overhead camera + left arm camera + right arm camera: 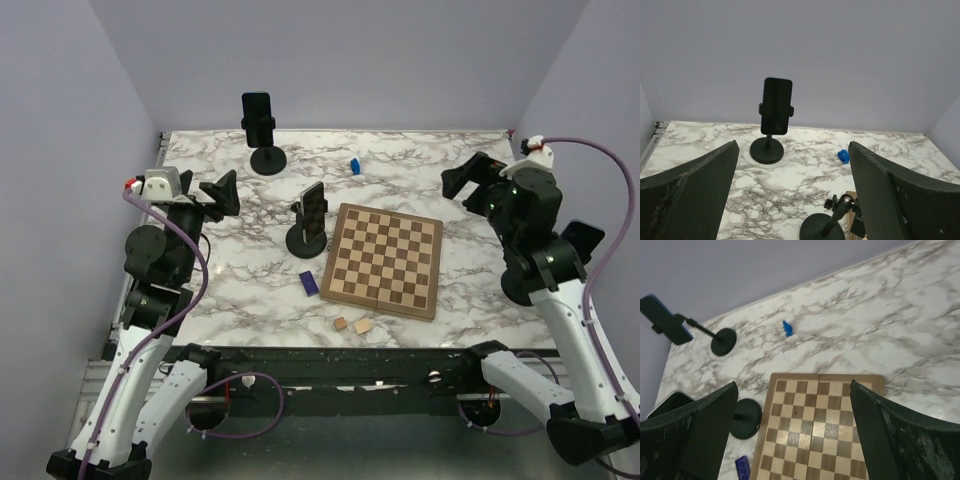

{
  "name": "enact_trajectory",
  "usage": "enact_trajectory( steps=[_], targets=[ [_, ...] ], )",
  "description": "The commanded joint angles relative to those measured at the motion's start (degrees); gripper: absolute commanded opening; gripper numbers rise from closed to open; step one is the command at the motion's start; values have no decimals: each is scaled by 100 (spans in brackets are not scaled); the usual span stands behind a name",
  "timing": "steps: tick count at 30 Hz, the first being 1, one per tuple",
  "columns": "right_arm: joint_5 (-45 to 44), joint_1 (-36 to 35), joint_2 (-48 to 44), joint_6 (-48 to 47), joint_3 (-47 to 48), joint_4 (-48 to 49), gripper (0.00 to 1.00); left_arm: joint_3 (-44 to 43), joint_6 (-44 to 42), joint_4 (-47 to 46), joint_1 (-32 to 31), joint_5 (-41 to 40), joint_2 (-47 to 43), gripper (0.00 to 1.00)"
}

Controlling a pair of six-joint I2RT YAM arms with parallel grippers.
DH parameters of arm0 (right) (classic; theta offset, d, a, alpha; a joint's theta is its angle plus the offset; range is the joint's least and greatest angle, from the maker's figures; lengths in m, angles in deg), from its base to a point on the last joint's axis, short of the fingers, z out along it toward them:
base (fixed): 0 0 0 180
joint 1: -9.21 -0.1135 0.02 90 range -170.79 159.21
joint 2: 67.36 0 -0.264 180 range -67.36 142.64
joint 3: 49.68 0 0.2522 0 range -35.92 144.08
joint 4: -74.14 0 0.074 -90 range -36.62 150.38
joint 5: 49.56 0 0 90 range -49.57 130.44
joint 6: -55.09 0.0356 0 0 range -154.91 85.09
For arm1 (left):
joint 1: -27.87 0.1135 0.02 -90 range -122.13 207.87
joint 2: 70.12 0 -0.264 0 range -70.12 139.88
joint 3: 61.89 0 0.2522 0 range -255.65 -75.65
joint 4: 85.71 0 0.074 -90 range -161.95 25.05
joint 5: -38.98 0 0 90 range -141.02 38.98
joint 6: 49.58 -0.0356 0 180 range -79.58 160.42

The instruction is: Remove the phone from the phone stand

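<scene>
Nothing done yet: the far phone point(256, 112) sits clamped upright in its phone stand point(267, 159) at the back of the marble table point(450, 150). A second phone point(313, 205) is in the second stand point(306, 242) beside the chessboard point(384, 259). My left gripper point(222, 192) and right gripper point(468, 178) both hang wide open and empty, well apart from either phone.

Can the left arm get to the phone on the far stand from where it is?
Probably yes. In the left wrist view the phone stands upright ahead of the left gripper, jaws open, with only bare table between. The nearer stand sits low right, off that line.
</scene>
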Motion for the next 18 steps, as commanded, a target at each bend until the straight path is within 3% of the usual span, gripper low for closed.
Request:
enact_trajectory(
  steps=[1,6,13,18],
  targets=[
    [1814,26,629,179,-328,699,100,-3,41,-27,-77,289,140,99],
    [3654,-75,1659,400,-462,1682,100,-47,50,17,-123,656,320,99],
    [3480,-1299,2564,-133,-77,2320,100,-59,-125,68,-165,1327,430,99],
    [3152,-2025,3120,-631,417,2268,100,-66,-161,77,-218,1526,496,99]
  ],
)
